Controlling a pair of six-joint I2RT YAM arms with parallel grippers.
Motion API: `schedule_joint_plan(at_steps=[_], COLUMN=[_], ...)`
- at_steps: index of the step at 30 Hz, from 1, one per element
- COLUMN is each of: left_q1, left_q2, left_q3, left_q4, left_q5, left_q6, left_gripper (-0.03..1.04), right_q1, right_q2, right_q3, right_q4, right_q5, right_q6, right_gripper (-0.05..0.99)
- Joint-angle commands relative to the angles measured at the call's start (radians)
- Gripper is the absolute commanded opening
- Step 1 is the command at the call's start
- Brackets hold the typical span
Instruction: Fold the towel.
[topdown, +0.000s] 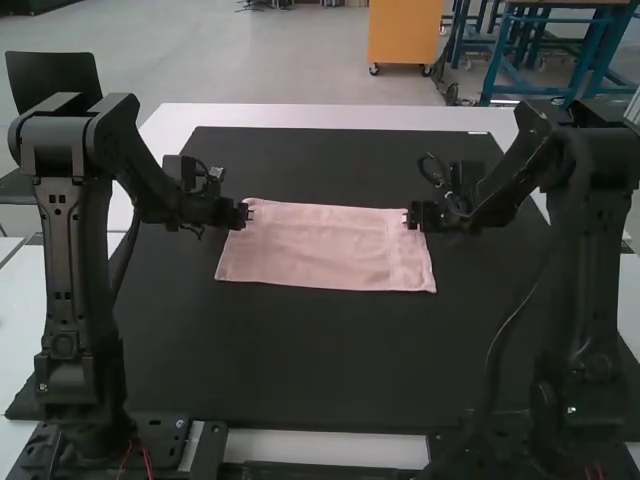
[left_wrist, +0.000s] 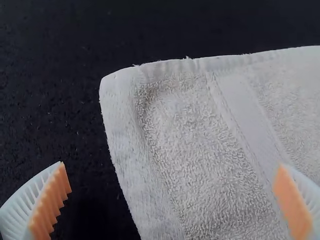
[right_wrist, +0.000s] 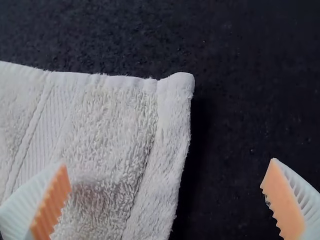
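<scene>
Lying flat on the black mat (topdown: 320, 360), the towel (topdown: 320, 245) should handle light, soft and floppy, best pinched at its two corners toward the mat's far edge, where left hand (left_wrist: 171, 169) and right hand (right_wrist: 168, 164) are both spread.

One towel (topdown: 320, 250) lies on one black mat (topdown: 280, 350) on one worktop (topdown: 320, 115). There are two arms, one left arm (topdown: 75, 250) and one right arm (topdown: 590, 260), and two grippers, one left gripper (topdown: 246, 214) and one right gripper (topdown: 407, 217), with four ribbed fingers (left_wrist: 20, 207).
</scene>
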Motion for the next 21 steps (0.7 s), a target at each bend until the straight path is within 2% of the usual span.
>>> schedule_joint_plan(at_steps=[1, 8, 12, 13, 14, 15, 16, 17, 18, 19, 20, 21], left_q1=[0.001, 0.001, 0.001, 0.001, 0.001, 0.001, 0.001, 0.001, 0.001, 0.001, 0.001, 0.006], left_q2=[0.029, 0.043, 0.044, 0.046, 0.048, 0.048, 0.049, 0.051, 0.055, 0.058, 0.063, 0.064], left_q3=[0.026, 0.028, 0.026, 0.026, 0.026, 0.025, 0.026, 0.025, 0.026, 0.026, 0.026, 0.025], left_q4=[0.007, 0.007, 0.008, 0.008, 0.008, 0.008, 0.008, 0.010, 0.016, 0.031, 0.037, 0.037], left_q5=[-0.009, -0.026, -0.027, -0.027, -0.029, -0.035, -0.037, -0.035, -0.037, -0.037, -0.037, -0.035], left_q6=[0.012, 0.014, 0.014, 0.018, 0.023, 0.023, 0.026, 0.026, 0.027, 0.027, 0.026, 0.027], left_gripper=[0.95, 0.95, 0.89, 0.89, 0.84, 0.80, 0.72, 0.57, 0.34, 0.12, 0.01, 0.02], right_q1=[0.006, 0.009, 0.012, 0.014, 0.016, 0.017, 0.017, 0.017, 0.019, 0.022, 0.023, 0.022], right_q2=[0.049, 0.057, 0.057, 0.058, 0.058, 0.058, 0.058, 0.060, 0.058, 0.058, 0.058, 0.058], right_q3=[0.008, 0.011, 0.011, 0.011, 0.011, 0.009, 0.008, 0.004, -0.003, -0.005, -0.008, -0.009], right_q4=[-0.020, -0.024, -0.024, -0.026, -0.026, -0.029, -0.028, -0.026, -0.020, -0.015, -0.011, -0.011], right_q5=[-0.002, 0.001, 0.001, 0.001, 0.001, -0.008, -0.028, -0.040, -0.040, -0.040, -0.040, -0.040], right_q6=[0.000, -0.013, -0.022, -0.026, -0.029, -0.033, -0.042, -0.060, -0.069, -0.080, -0.079, -0.077], right_gripper=[0.91, 0.91, 0.90, 0.88, 0.82, 0.72, 0.52, 0.22, -0.04, -0.02, -0.02, -0.02])
